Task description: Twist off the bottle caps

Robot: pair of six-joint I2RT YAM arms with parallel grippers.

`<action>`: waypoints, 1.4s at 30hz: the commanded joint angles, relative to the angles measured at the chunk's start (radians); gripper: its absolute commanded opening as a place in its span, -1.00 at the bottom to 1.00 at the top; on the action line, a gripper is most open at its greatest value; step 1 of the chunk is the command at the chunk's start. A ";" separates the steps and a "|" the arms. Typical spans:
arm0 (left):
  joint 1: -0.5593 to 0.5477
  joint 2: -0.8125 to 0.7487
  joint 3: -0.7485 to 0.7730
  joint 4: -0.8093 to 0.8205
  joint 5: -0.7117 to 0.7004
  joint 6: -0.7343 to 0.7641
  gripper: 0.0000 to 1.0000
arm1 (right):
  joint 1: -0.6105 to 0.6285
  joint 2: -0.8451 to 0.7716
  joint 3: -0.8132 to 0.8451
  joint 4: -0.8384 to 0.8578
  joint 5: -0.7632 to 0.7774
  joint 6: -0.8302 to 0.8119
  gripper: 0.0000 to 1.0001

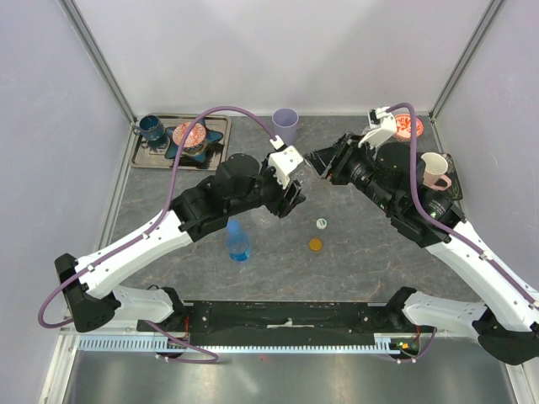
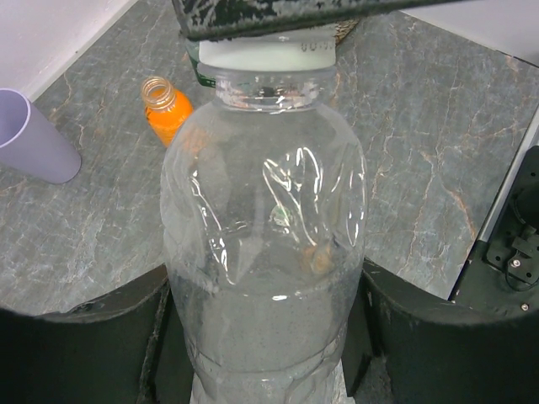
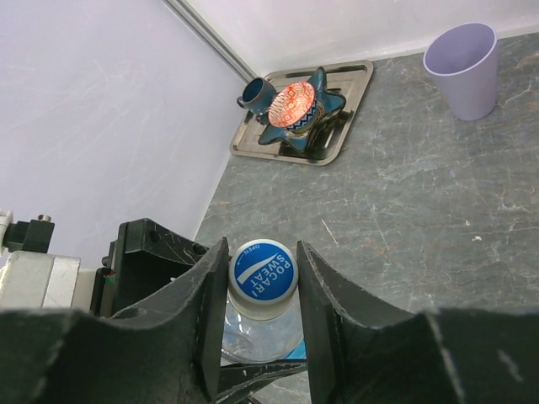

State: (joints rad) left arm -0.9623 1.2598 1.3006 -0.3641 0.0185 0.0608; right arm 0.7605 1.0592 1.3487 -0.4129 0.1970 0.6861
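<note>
The grey marbled table (image 1: 370,252) carries both black-and-white arms, which reach in from the two near corners and meet over its middle. At the far left corner lies a rectangular metal tray (image 1: 152,164) with a teal cup (image 1: 152,128) and a star-shaped teal dish (image 1: 192,139) on it. The left gripper (image 2: 261,337) is closed around the lower body of a clear plastic bottle (image 2: 261,210), its two dark fingers pressed against either side of the bottle's wall. The top view does not show whether the bottle's base touches the table. The right gripper (image 3: 263,278) comes at the same bottle from the top end. Its jaws are drawn in to a narrow gap and clamp the blue-topped white screw cap (image 3: 263,269) between them, a finger against each side of the cap. The cap is on the bottle's neck and carries white lettering on its blue face. A blue plastic bottle (image 1: 238,241) stands on the table just in front of the left forearm, apart from both grippers. A lilac plastic cup (image 1: 285,126) stands upright near the back edge, beyond the two grippers. In the left wrist view a short orange bottle (image 2: 166,109) stands with its mouth open, between the lilac cup and the held bottle. Two loose caps lie on the bare table near each other, in front of the grippers. The white-and-green cap (image 1: 322,223) is the farther one and the orange cap (image 1: 315,245) the nearer.
</note>
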 commanded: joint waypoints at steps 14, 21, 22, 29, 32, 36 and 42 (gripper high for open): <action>-0.006 -0.040 -0.006 0.088 0.004 0.019 -0.10 | 0.002 -0.030 -0.069 0.051 -0.093 -0.048 -1.00; 0.026 -0.099 -0.004 0.100 0.384 0.008 -0.22 | 0.000 -0.070 -0.063 0.094 -0.345 -0.175 -1.00; 0.043 -0.097 0.000 0.100 0.538 -0.009 -0.21 | 0.000 -0.071 -0.054 0.092 -0.417 -0.186 -1.00; 0.178 -0.047 0.063 0.180 1.113 -0.197 -0.10 | 0.000 -0.111 -0.039 0.102 -0.612 -0.290 -1.00; 0.201 -0.030 0.051 0.287 1.247 -0.292 -0.10 | 0.000 -0.122 -0.039 0.115 -0.698 -0.326 -1.00; 0.212 -0.013 0.020 0.465 1.351 -0.448 -0.10 | 0.000 -0.139 -0.037 0.149 -0.825 -0.364 -1.00; 0.214 0.035 -0.027 0.734 1.445 -0.671 -0.10 | -0.001 -0.153 -0.036 0.229 -1.019 -0.391 -1.00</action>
State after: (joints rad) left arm -0.7544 1.2743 1.2747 0.0402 1.3331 -0.3790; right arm 0.7467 0.9001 1.3109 -0.1665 -0.5716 0.3309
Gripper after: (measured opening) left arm 0.622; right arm 0.342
